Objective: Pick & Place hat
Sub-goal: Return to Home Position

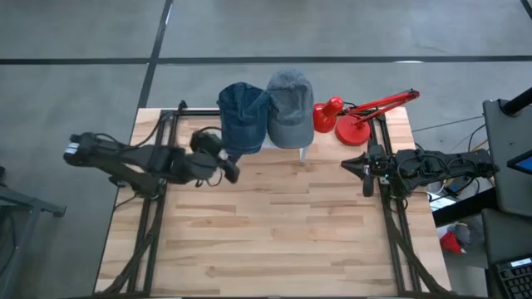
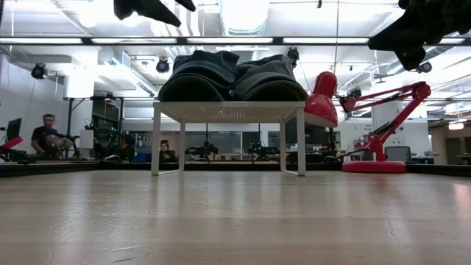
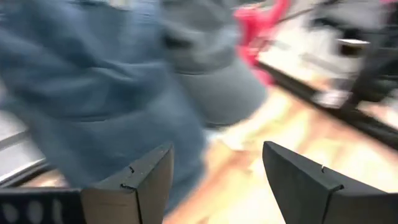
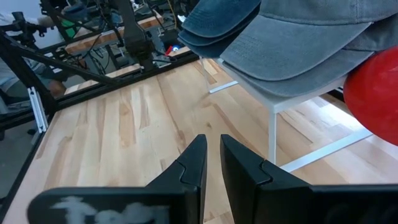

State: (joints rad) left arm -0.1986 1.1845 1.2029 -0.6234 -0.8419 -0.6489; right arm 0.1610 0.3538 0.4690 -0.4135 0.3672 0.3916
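Two stacks of caps lie side by side, crowns up, on a small white stand (image 2: pixel 228 110) at the table's far edge: dark blue denim hats (image 1: pixel 241 116) and grey-blue hats (image 1: pixel 291 106). My left gripper (image 1: pixel 233 170) hovers open just on the near side of the blue hats' brims, above the table. In the left wrist view the blue hats fill the space ahead of the open gripper (image 3: pixel 217 155), with the grey hats (image 3: pixel 217 87) behind them. My right gripper (image 1: pixel 345 164) waits shut and raised at the table's right side, and also shows in its own wrist view (image 4: pixel 213 142).
A red desk lamp (image 1: pixel 357 116) stands at the far right, right beside the grey hats and the stand's right legs (image 2: pixel 300 140). Bare wooden table top (image 1: pixel 274 232) stretches from the stand to the near edge. People sit in the room behind (image 2: pixel 48 136).
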